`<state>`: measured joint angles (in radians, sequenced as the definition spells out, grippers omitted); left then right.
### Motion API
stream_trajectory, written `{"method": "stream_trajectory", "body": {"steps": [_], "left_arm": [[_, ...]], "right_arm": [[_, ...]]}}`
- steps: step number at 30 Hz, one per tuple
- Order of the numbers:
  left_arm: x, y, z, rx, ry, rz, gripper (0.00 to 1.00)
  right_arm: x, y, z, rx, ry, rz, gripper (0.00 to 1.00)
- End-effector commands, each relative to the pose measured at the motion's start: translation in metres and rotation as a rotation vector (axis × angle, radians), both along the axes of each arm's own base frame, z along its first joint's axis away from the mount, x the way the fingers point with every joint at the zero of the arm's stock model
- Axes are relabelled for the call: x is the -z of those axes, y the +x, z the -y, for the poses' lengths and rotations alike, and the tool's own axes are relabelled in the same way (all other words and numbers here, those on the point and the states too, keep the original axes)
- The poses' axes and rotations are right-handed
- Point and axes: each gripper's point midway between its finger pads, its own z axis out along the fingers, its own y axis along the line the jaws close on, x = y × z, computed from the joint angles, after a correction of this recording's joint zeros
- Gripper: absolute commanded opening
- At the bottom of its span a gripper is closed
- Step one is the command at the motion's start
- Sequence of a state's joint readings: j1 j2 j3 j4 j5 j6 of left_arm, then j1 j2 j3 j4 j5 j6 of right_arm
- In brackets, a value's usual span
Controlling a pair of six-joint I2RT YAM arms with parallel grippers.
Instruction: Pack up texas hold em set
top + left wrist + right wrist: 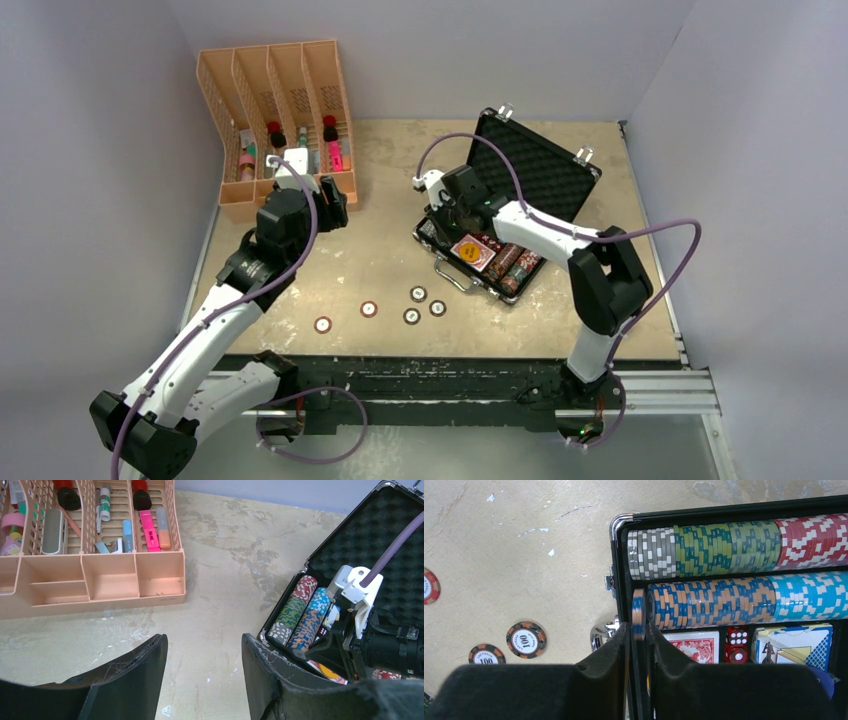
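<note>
chip (639,611) between right claw (638,628) tips

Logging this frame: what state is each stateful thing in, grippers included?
Small black briefcase: open, lid raised.
Coloured chip rows: seated in the case.
Right gripper: jaws narrow around an orange-and-blue chip standing on edge at the second row's end; grip unclear.
Left gripper: open, empty.
Five loose round chips: flat on the table.
</note>
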<state>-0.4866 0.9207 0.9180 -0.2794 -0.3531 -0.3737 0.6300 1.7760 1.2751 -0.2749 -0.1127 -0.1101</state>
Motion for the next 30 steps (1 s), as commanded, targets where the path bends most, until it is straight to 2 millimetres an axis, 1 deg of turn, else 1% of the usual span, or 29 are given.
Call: {"method": "stream_trajectory", "body": {"steps": [1, 7, 13, 16, 19, 22, 25, 26, 30], "left_arm": [[-0.006, 0.002, -0.002, -0.006, 0.005, 0.024, 0.55], [-0.005, 0.003, -0.001, -0.004, 0.004, 0.022, 0.56], [-0.006, 0.002, -0.002, -0.018, -0.012, 0.024, 0.56], [-0.009, 0.003, -0.005, -0.05, -0.051, 0.028, 0.56], [-0.01, 0.005, -0.007, -0.08, -0.07, 0.019, 0.57], [-0.01, 0.006, -0.014, -0.129, -0.071, 0.007, 0.59], [-0.011, 0.005, -0.017, -0.146, -0.074, 0.002, 0.62], [-0.012, 0.005, -0.016, -0.145, -0.078, 0.003, 0.66], [-0.015, 0.003, -0.016, -0.138, -0.086, 0.013, 0.67]], "right_arm": [[-0.013, 0.009, -0.004, 0.001, -0.012, 0.073, 0.24], [-0.025, 0.011, -0.002, 0.032, 0.004, 0.096, 0.32], [-0.038, 0.009, -0.008, 0.059, 0.061, 0.092, 0.29], [-0.046, 0.005, -0.012, 0.08, 0.097, 0.086, 0.3], [-0.05, -0.005, -0.018, 0.106, 0.101, 0.066, 0.34], [-0.048, -0.023, -0.029, 0.143, 0.098, 0.053, 0.45], [-0.038, -0.05, -0.045, 0.124, 0.094, 0.009, 0.56], [-0.034, -0.056, -0.047, 0.127, 0.083, 0.0, 0.59], [-0.018, -0.076, -0.059, 0.131, 0.045, -0.037, 0.7]]}}
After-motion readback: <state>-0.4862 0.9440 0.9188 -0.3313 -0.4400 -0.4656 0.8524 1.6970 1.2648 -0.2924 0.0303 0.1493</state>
